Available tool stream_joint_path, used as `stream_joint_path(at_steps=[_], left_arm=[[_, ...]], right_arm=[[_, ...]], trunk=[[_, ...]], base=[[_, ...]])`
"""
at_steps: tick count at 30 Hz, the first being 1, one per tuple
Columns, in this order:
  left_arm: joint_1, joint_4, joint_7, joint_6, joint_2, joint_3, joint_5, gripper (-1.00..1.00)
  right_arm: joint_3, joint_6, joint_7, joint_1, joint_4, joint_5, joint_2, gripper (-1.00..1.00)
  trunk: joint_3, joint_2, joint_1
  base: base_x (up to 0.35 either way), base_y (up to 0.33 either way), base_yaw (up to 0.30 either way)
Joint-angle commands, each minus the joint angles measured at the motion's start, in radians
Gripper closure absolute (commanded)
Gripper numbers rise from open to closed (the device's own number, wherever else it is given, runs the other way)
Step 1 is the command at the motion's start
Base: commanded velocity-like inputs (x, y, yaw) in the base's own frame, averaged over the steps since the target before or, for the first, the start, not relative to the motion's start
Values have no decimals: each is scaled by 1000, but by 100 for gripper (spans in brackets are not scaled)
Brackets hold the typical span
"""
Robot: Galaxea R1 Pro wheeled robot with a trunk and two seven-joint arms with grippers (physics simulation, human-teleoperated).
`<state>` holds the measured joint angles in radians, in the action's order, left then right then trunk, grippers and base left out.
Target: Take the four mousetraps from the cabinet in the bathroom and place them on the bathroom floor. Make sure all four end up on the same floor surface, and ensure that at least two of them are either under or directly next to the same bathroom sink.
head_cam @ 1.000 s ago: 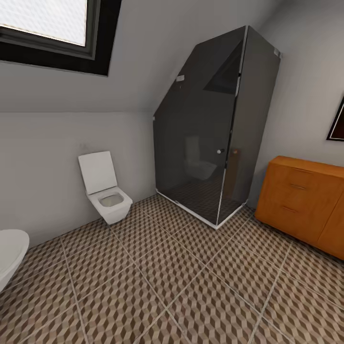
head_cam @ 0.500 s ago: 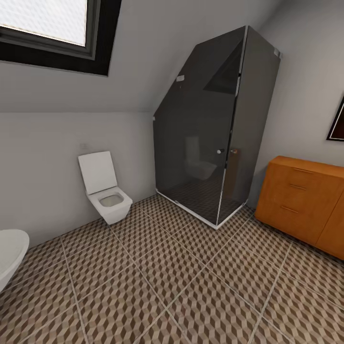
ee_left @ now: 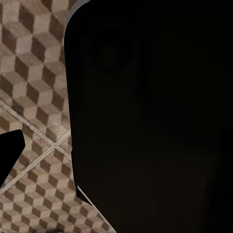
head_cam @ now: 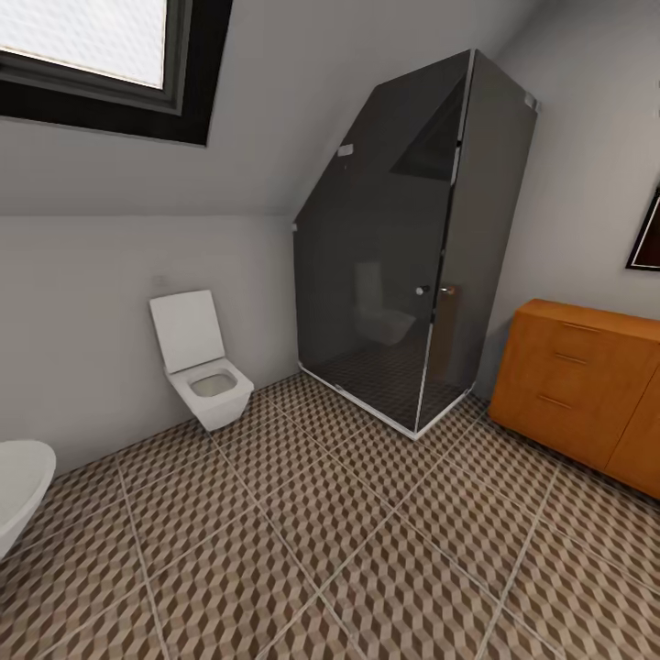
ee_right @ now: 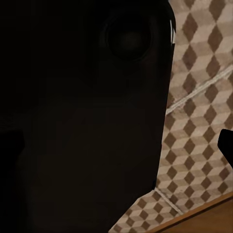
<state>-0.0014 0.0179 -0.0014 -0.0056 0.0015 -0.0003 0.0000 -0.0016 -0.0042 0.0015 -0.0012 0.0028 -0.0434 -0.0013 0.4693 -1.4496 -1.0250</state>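
Here, the head view looks across a bathroom. The bathroom floor (head_cam: 302,532) spreads over the lower half, large square tiles printed with brown, beige and cream cubes and pale grout lines. A white square toilet (head_cam: 203,367) with its lid raised hangs on the grey wall at the left. A dark glass shower enclosure (head_cam: 412,247) stands in the far corner under the sloped ceiling. An orange wooden cabinet (head_cam: 582,385) with drawer handles sits against the right wall, its drawers closed. A black-framed window (head_cam: 101,64) is at the upper left, and a rounded white rim (head_cam: 18,490), possibly a bathtub, pokes in at the left edge.

Both wrist views look down at the same tiles past a large black shape close to the lens; I cannot tell how wide either gripper's fingers stand.
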Motion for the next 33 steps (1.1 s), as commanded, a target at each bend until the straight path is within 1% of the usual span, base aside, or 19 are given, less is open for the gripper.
stream_joint_path(at_steps=[1,5,11,18,33], left_arm=[[0,0,0,-1,0,0,0,-100],[0,0,0,-1,0,-1,0,-100],[0,0,0,-1,1,0,0,-100],[0,0,0,-1,0,1,0,-100],[0,3,0,-1,-2,-4,0,-100]], right_arm=[[-1,0,0,0,0,-5,0,-100],[-3,-1,0,0,0,-6,-1,-100],[-4,-4,0,0,0,-7,-1,-100],[-4,-23,0,0,0,-3,-2,-100],[-5,-37,0,0,1,4,-3,-100]], trunk=[[1,0,0],[1,0,0],[1,0,0],[1,0,0],[1,0,0]], base=[[0,0,-100],[0,0,-148],[0,0,-235],[0,0,-270],[0,0,-282]])
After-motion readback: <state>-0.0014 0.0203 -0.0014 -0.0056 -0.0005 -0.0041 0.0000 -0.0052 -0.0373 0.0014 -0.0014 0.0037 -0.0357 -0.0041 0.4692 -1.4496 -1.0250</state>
